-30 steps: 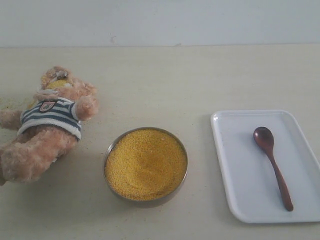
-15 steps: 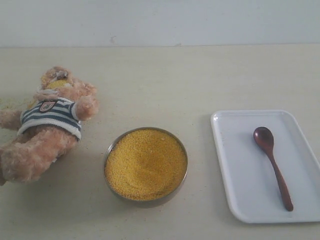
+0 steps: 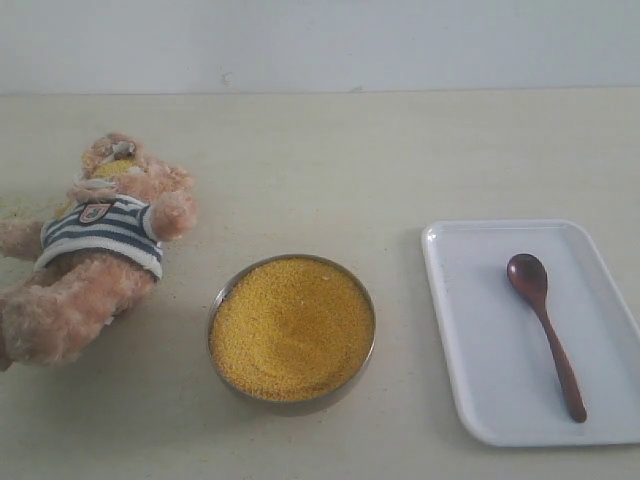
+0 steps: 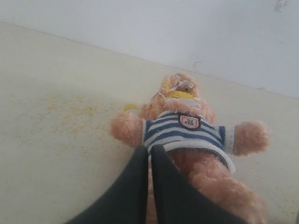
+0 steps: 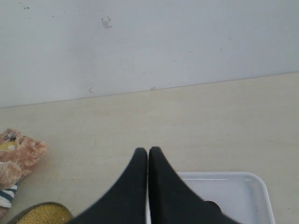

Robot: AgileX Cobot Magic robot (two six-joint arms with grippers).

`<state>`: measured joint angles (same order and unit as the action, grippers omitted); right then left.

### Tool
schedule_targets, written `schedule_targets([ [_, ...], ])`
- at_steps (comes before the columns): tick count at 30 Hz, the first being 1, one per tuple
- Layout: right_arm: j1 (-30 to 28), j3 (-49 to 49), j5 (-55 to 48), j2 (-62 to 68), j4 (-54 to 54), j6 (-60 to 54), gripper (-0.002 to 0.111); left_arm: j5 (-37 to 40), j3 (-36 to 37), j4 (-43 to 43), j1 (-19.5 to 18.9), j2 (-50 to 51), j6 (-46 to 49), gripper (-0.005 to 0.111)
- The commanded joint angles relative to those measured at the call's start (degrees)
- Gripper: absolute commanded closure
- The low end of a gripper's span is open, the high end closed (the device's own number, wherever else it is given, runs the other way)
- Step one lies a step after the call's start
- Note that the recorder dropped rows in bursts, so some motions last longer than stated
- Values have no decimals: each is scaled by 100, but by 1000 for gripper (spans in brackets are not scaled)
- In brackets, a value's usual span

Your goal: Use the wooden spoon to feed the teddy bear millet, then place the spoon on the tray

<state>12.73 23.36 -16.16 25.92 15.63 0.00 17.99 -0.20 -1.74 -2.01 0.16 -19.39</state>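
Observation:
The teddy bear [image 3: 100, 250] lies on its back at the left of the table, with yellow grains in its hollowed face. Millet [image 3: 290, 325] fills the round metal bowl [image 3: 213, 310] in the middle. The wooden spoon [image 3: 545, 325] rests on the white tray [image 3: 470, 330] at the right, bowl end toward the far side. Neither gripper shows in the exterior view. In the left wrist view my left gripper [image 4: 149, 148] is shut and empty, held well above the table, short of the teddy bear [image 4: 187, 135]. In the right wrist view my right gripper [image 5: 148, 150] is shut and empty, above the tray [image 5: 233, 191].
Loose yellow grains [image 4: 70, 112] are scattered on the table beside the bear's arm. A pale wall [image 3: 320, 45] bounds the far edge of the table. In the right wrist view the teddy bear [image 5: 16, 156] and the millet [image 5: 42, 215] show at one edge.

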Motion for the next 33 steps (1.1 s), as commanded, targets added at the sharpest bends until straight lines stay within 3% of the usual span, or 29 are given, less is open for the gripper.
schedule_targets([
  [1, -16, -11, 48, -10, 25, 0, 108, -34, 20, 42, -21, -16, 95, 103],
  [12, -191, -11, 455, 66, -272, -68, 108, -34, 20, 42, -21, -16, 95, 103],
  [16, -191, -57, -4, -330, -294, -1209, 108, -34, 20, 42, -21, -16, 95, 103],
  [25, -191, -2026, 1456, -1552, -208, -1304, 108, -34, 20, 42, -21, -16, 95, 103],
  [29, -191, -2336, 1320, -2214, -208, -1292, 108, -34, 20, 42, -21, -16, 95, 103],
  [33, -191, -2336, 228, -2592, -432, -1346, 108, -34, 20, 42, -21, -16, 95, 103],
])
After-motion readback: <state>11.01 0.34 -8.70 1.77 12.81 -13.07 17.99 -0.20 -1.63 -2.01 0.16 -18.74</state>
